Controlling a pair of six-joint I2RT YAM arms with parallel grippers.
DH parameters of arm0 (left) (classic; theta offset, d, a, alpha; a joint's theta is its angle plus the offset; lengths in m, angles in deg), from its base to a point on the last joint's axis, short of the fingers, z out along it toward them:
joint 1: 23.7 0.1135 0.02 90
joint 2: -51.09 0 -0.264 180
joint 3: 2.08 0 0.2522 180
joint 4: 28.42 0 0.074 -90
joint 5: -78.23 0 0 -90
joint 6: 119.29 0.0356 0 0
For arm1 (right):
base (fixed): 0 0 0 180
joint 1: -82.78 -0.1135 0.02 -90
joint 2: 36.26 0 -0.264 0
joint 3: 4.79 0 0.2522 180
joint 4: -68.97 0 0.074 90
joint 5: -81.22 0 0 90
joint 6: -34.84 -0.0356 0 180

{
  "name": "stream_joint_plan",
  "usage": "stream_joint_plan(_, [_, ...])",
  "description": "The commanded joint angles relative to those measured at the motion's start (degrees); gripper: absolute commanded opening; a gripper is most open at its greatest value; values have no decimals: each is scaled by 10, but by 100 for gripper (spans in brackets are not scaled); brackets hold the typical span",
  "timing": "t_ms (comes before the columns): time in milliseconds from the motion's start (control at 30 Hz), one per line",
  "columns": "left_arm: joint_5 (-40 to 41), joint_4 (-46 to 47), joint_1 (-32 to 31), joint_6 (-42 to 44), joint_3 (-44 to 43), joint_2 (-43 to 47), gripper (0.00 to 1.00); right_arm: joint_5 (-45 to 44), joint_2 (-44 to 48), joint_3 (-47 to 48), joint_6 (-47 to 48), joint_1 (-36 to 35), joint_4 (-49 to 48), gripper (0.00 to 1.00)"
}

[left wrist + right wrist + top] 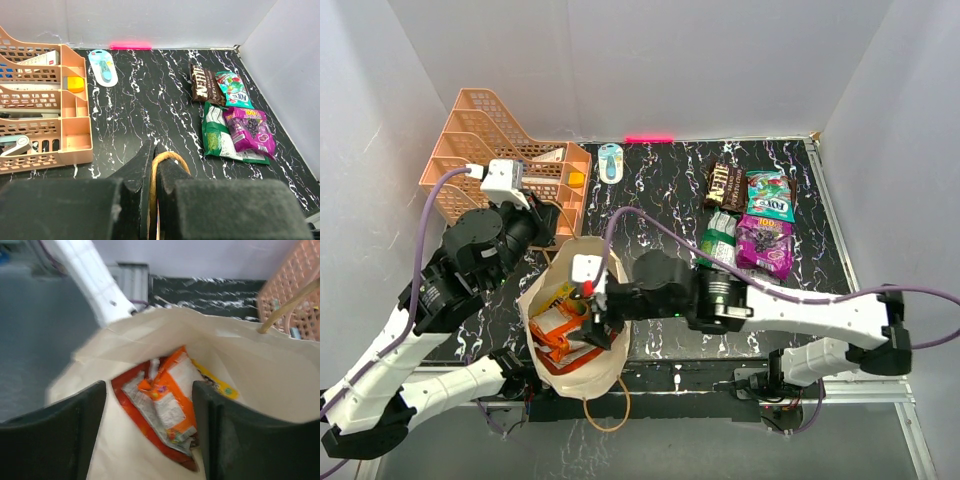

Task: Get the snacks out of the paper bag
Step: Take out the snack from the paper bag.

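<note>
Raises the left arm (430, 385) from its base at the near left, elbow folded high, wrist turned toward the middle. Pinches a cord handle (171, 155) in the left gripper (154, 150), jaws fully closed on it. Stretches the right arm (800, 310) low and leftward across the front, forearm nearly level. Tips the right gripper (150, 400) downward, jaws spread wide, fingers (55, 430) well apart, clasping nothing.

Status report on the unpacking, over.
Left gripper shut on brown cord handle. Right gripper open at mouth of beige paper bag, above orange-red chip packet. Nothing in the way.
</note>
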Motion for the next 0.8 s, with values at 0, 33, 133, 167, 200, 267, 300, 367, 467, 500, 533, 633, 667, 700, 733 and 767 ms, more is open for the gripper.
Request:
stream_joint_plan(0, [18,15,2,4,-17,14,0,-133,-55,64,81,-3,59,56])
stream_joint_plan(33, [20,17,2,4,-16,17,0,-148,-78,77,99,-3,81,47])
stream_joint_plan(133, [25,26,2,7,-17,21,0,-180,-115,100,116,-3,130,44])
stream_joint_plan(167, [26,30,2,11,-18,24,0,-195,-122,100,121,-3,139,44])
stream_joint_plan(200, [28,35,2,14,-18,25,0,-218,-128,98,126,-2,148,44])
stream_joint_plan(267, [31,47,2,24,-16,32,0,-274,-137,92,133,1,165,41])
stream_joint_plan(300, [34,53,2,27,-13,36,0,-300,-140,92,137,7,172,41])
stream_joint_plan(367, [41,67,2,35,-3,48,0,-329,-145,90,138,25,180,40])
stream_joint_plan(467, [51,95,2,42,19,72,0,-340,-156,93,144,47,174,40])
stream_joint_plan(500, [52,103,2,44,24,79,0,-348,-161,93,148,49,170,40])
stream_joint_plan(533, [52,108,2,47,26,84,0,-356,-166,93,153,51,164,40])
stream_joint_plan(633, [44,105,2,51,25,93,0,-340,-184,103,160,53,161,40])
stream_joint_plan(667, [28,101,2,50,26,93,0,-316,-185,103,160,52,162,41])
stream_joint_plan(700, [9,95,2,44,28,92,0,-289,-183,98,159,52,158,42])
stream_joint_plan(733, [-14,91,2,38,34,90,0,-256,-178,90,158,52,147,42])
stream_joint_plan(767, [-43,91,2,33,46,88,0,-226,-172,80,156,50,139,42])
